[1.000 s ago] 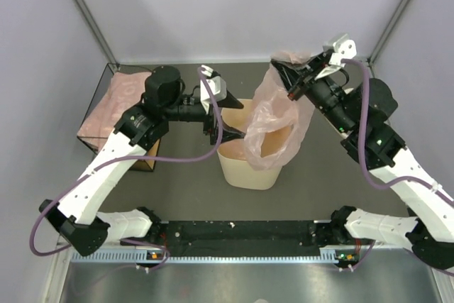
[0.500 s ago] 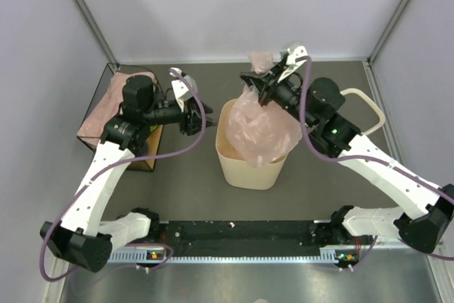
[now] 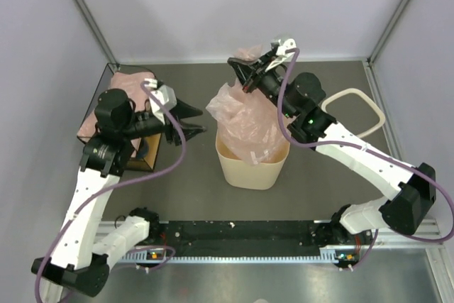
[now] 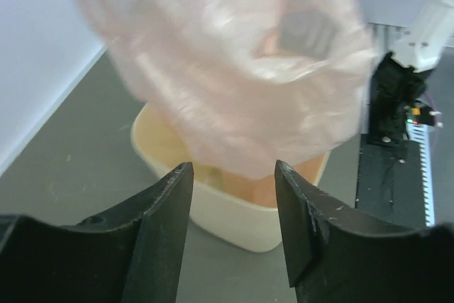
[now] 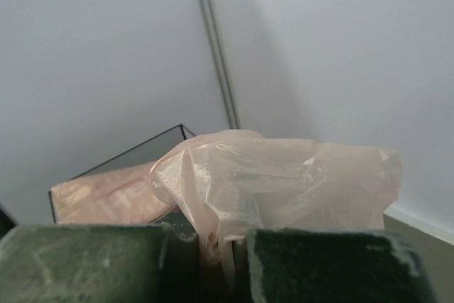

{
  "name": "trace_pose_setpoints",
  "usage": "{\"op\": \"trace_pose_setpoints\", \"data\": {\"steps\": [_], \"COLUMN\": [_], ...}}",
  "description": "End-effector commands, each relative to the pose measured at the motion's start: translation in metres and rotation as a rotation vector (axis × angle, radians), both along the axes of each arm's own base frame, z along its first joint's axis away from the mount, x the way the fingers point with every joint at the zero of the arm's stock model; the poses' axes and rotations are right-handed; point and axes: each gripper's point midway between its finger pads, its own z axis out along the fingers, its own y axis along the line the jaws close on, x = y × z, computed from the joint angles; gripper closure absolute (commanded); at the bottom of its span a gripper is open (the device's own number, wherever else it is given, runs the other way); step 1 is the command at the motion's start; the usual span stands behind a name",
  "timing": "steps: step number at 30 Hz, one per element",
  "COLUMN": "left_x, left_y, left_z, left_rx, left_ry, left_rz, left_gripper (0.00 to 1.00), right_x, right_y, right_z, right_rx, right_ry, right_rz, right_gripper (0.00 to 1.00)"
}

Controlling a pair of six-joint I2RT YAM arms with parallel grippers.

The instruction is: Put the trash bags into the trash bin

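One bag (image 3: 248, 122) was partway in: its lower end hung inside the bin (image 3: 248, 173) while the billowed upper part stood above the rim, gathered at the top in the right pincer (image 3: 243, 74), which was clenched on the film. The left pincer (image 3: 192, 119) was spread and empty, just left of the bin and pointing at the bag without touching it. By my reading that bag needed lowering and letting go. A stack (image 3: 126, 81) of further bags lay in the dark wire box (image 3: 147, 155) at the rear left, so most of the job looked undone. The counter (image 3: 312, 182) was dark grey and matte, with a cream loop (image 3: 378, 110) lying at the right. Pale walls (image 3: 234, 12) closed it in on three sides, with metal posts in the rear corners and a black rail along the near edge.
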Motion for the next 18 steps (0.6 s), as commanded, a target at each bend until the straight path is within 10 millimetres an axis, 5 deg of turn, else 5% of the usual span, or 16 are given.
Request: {"op": "trace_pose_setpoints", "data": {"steps": [1,4,8,14,18], "left_x": [-0.04,-0.074,-0.105,-0.121,-0.1], "left_y": [-0.02,-0.044,-0.07,-0.099,-0.125], "left_z": [0.024,0.021,0.02,0.012,0.007], "left_rx": [0.01,0.058,0.068,0.084,0.06], "left_ry": [-0.142,-0.163,-0.167,-0.175,-0.155], "left_rz": [-0.151,-0.302,-0.439,-0.482,-0.359], "left_gripper": [0.48,0.64,0.73,0.8,0.7], "right_x": [0.002,0.002,0.002,0.005,0.004], "right_y": [-0.031,-0.031,-0.029,-0.029,-0.025], "right_z": [0.068,0.074,0.075,0.069,0.064], "right_rx": [0.169,0.175,0.169,0.162,0.155], "right_ry": [-0.144,-0.158,-0.154,-0.126,-0.093], "right_rz": [-0.118,-0.118,-0.109,-0.117,-0.099], "right_gripper": [1.0,1.0,1.0,1.0,1.0]}}
